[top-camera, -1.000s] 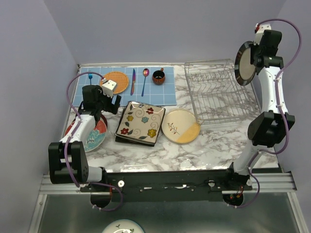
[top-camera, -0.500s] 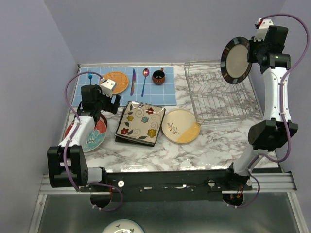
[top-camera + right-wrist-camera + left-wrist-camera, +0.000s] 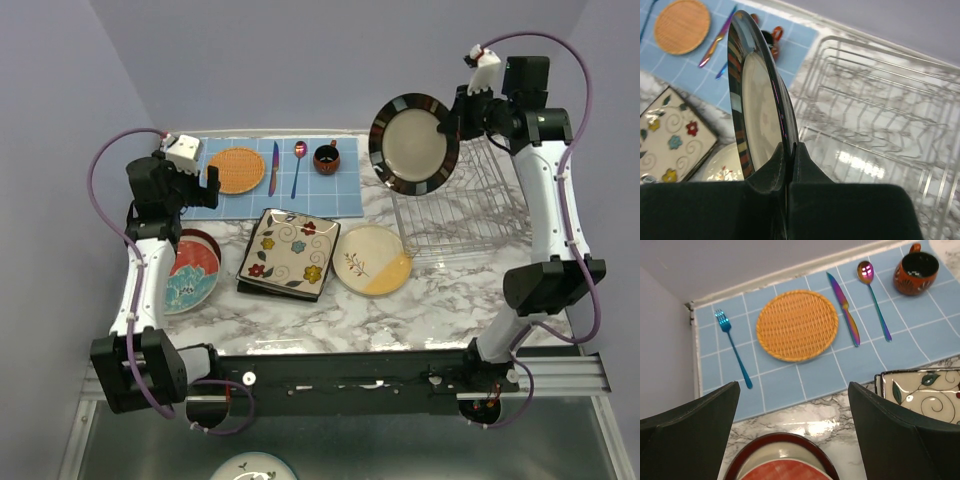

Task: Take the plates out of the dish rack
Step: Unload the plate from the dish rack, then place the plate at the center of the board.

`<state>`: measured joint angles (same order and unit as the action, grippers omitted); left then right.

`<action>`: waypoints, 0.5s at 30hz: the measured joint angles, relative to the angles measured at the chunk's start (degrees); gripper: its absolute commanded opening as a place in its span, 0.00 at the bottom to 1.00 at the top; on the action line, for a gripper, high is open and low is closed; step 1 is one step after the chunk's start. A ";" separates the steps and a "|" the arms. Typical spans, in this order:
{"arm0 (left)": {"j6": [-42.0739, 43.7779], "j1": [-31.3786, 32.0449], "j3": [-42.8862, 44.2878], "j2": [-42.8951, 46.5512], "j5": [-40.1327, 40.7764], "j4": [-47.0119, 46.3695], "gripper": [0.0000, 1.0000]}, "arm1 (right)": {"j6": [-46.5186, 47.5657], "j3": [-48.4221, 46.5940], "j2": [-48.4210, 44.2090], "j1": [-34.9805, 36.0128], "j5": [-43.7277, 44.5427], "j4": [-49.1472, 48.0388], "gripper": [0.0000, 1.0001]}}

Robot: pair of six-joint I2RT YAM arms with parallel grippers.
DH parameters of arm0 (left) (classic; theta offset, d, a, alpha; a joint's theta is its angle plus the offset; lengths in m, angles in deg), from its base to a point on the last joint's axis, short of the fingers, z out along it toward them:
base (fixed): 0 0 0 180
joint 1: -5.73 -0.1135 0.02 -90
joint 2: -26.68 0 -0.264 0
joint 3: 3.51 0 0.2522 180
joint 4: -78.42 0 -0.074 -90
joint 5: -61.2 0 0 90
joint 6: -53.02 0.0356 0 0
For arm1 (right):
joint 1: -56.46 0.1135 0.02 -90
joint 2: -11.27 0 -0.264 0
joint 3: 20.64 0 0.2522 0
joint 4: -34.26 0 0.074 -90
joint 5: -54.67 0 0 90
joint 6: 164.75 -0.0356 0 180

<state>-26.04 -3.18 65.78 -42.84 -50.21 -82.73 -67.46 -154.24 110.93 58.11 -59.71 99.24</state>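
Your right claw (image 3: 789,161) is clamping together on the rim of a round plate (image 3: 412,143), holding it on edge in the air over the far left corner of the dish rack (image 3: 470,212), which is standing on the right side of the table (image 3: 330,310). The plate is showing a dark glossy rim banded with coloured stripes and a pale cream centre. Your left claw (image 3: 792,392) is hanging wide apart, gripping nothing, above a red-rimmed plate (image 3: 190,275) with a red and teal face at the table's left. A square flowered plate (image 3: 288,252) is lying mid-table, with a cream-and-yellow plate (image 3: 372,259) just beside it on the right.
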 measured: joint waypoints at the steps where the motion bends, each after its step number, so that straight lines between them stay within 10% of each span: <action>1: -0.11 -0.72 1.29 1.03 -0.24 0.79 0.99 | -0.04 0.00 0.00 1.49 -1.25 0.50 0.01; 15: -0.76 -6.91 4.55 12.04 -2.71 8.46 0.99 | -0.33 -6.71 12.02 14.86 -13.97 5.97 0.01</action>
<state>-26.81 -10.08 70.33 -30.80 -52.92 -74.28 -67.79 -160.95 122.95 72.97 -73.67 105.21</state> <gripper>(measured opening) 0.987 0.057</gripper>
